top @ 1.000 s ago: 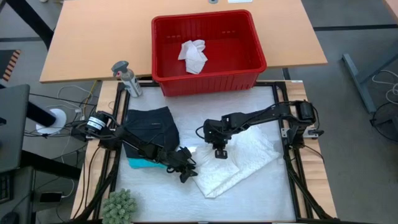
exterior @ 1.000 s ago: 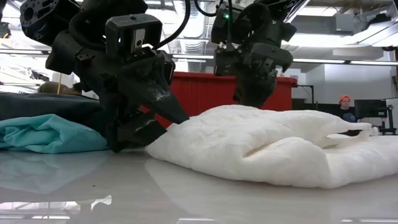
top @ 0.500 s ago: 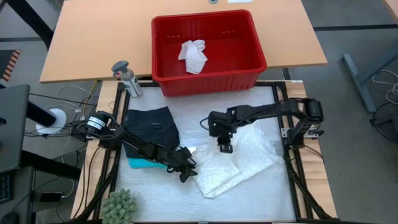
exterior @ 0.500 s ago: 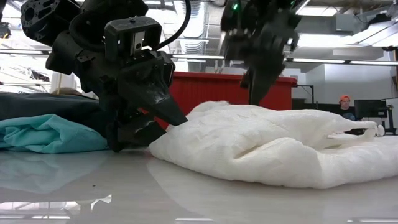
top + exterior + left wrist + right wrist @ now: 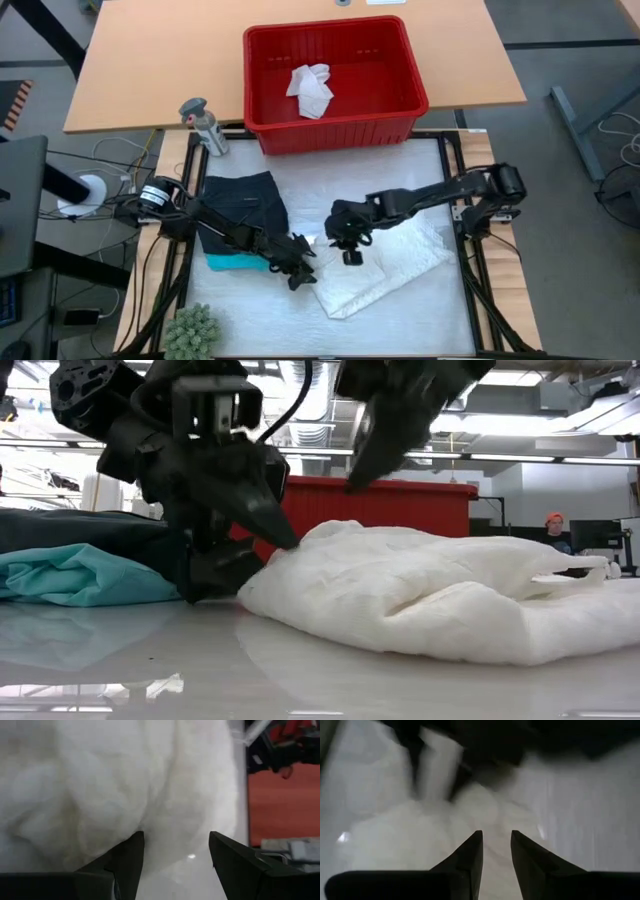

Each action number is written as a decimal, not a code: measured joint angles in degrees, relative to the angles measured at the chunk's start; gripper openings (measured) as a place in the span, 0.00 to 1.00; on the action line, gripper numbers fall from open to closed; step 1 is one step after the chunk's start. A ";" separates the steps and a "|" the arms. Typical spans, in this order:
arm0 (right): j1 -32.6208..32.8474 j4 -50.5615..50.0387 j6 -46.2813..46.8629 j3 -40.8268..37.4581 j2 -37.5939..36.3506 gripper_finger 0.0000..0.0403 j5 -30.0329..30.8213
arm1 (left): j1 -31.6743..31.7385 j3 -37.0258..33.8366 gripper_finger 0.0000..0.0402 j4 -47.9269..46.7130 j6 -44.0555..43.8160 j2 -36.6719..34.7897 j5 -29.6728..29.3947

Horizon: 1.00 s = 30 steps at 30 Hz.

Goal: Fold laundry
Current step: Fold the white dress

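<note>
Left end effector (image 5: 297, 276) spread at white garment (image 5: 385, 262) edge; right end effector (image 5: 349, 254) unclenched above, empty, poised for regrasping.

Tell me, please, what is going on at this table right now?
A two-armed robot is folding laundry. A white garment lies bunched on the table. The left gripper sits low at its edge with fingers open, cloth just ahead of them. The right gripper hangs above the garment, fingers slightly apart and holding nothing. A black garment rests on a teal one to the left, and another white piece lies in the red basket.
</note>
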 joint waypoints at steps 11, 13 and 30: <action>0.63 -7.95 5.60 -0.68 7.61 0.31 0.22 | 2.15 0.04 0.53 -7.03 2.74 -9.66 3.55; 0.10 -6.88 6.72 -0.68 7.58 0.31 0.24 | 2.48 0.07 0.53 -10.00 1.73 -13.03 3.44; -4.51 -4.08 12.58 -0.66 -10.76 0.31 0.74 | -11.38 0.15 0.53 -25.29 -31.46 -20.98 -33.81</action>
